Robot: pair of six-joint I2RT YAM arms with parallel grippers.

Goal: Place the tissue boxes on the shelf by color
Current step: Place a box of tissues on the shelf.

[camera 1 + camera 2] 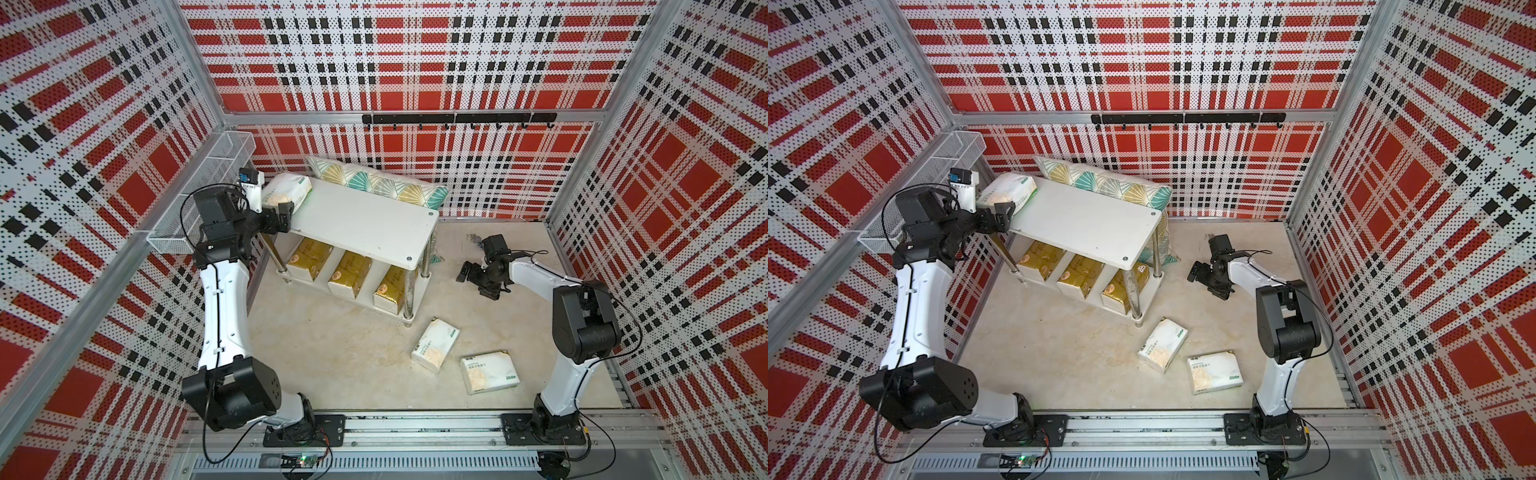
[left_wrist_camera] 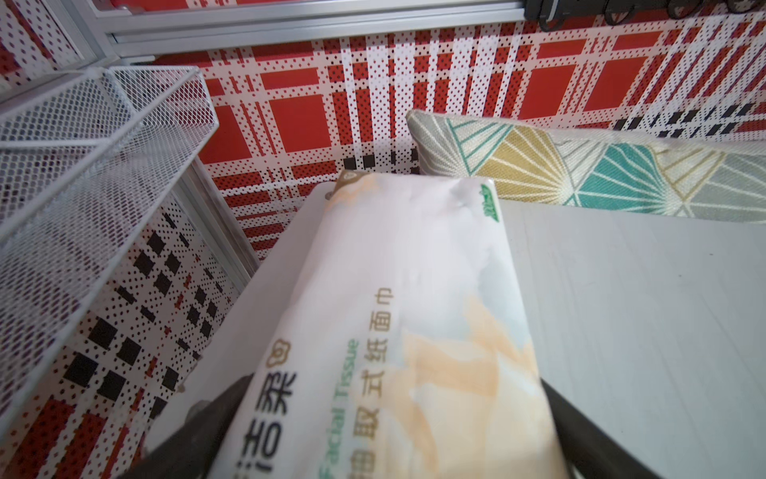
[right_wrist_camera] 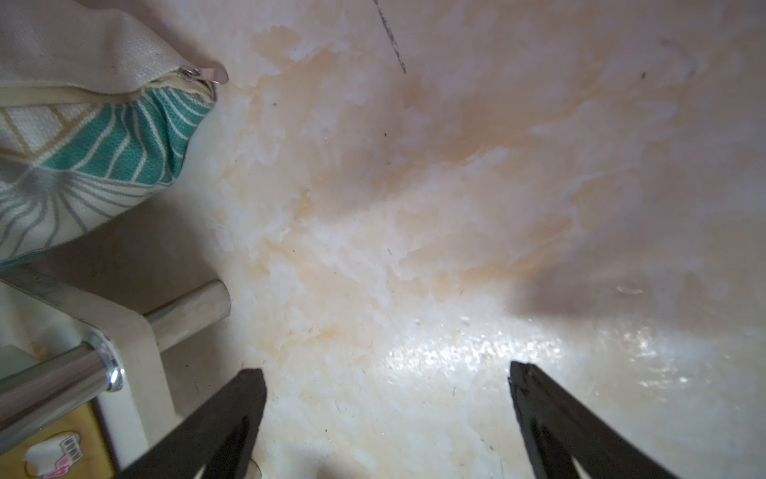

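Note:
One white tissue box [image 1: 291,187] [image 2: 406,290] lies on the left end of the shelf's top board [image 1: 361,220]. My left gripper [image 1: 277,206] [image 2: 393,385] stands open around the box's near end, one finger on each side. Three gold tissue boxes [image 1: 307,257] [image 1: 351,274] [image 1: 390,289] sit in a row on the lower tier. On the floor, right of the shelf's front, lie two white tissue boxes [image 1: 434,345] [image 1: 488,372]. Low over the bare floor to the right of the shelf, my right gripper [image 1: 467,272] [image 3: 387,373] is open and holds nothing.
A teal-and-gold pillow [image 1: 374,180] [image 3: 83,137] leans behind the shelf against the back wall. A white wire basket [image 1: 199,195] hangs on the left wall close to my left wrist. A black hook rail [image 1: 457,119] runs along the back wall.

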